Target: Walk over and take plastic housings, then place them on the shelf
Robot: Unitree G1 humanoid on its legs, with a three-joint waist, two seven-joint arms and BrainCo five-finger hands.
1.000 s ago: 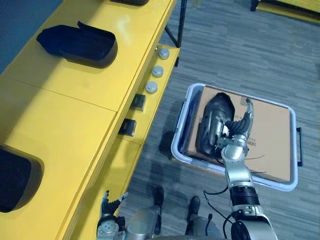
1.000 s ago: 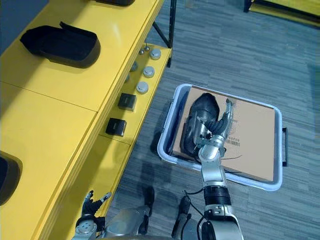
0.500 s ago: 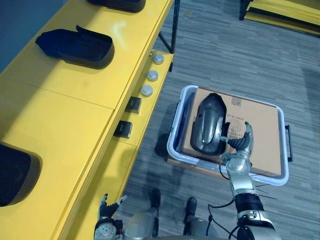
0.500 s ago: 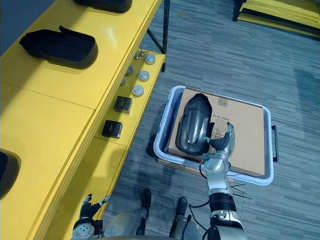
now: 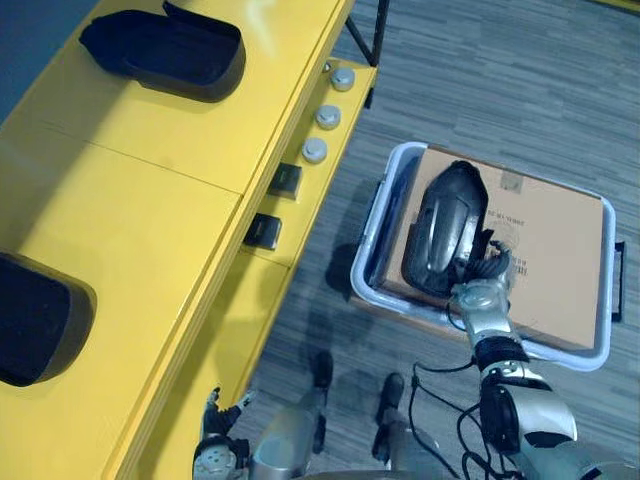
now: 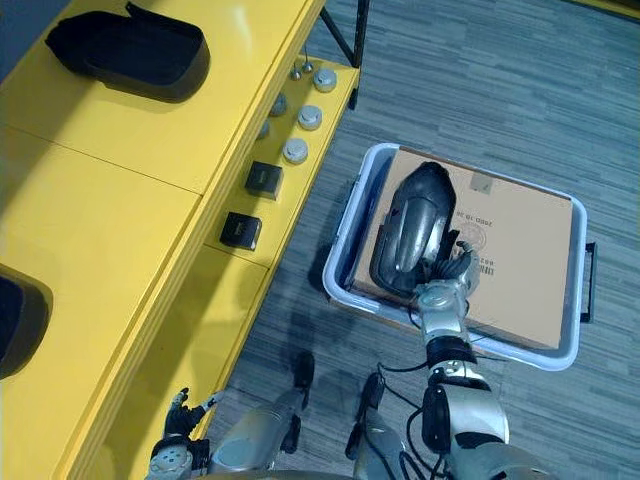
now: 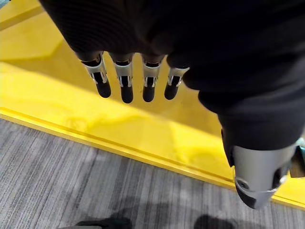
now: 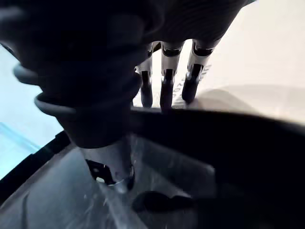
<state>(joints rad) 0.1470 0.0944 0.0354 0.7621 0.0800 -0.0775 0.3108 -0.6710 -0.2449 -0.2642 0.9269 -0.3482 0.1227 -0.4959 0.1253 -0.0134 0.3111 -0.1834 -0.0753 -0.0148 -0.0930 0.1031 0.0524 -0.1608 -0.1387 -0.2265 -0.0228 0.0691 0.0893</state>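
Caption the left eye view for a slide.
Right hand at a black housing in a floor bin beside the yellow shelf.

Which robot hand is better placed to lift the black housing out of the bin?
Right. The right robot hand is at the housing in the bin; the left robot hand hangs low beside the shelf.

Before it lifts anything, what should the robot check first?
1. Right hand at the plastic housing: ok, it is at the housing's near end.
2. Grip closed: not yet.
3. Housing free to lift: ok, it lies on top of the cardboard box inside the bin, with nothing on it.
4. Room on the yellow shelf: ok, there is a bare stretch between the far housing and the near housing.
5. Left hand free: ok, it is open and low beside the shelf.
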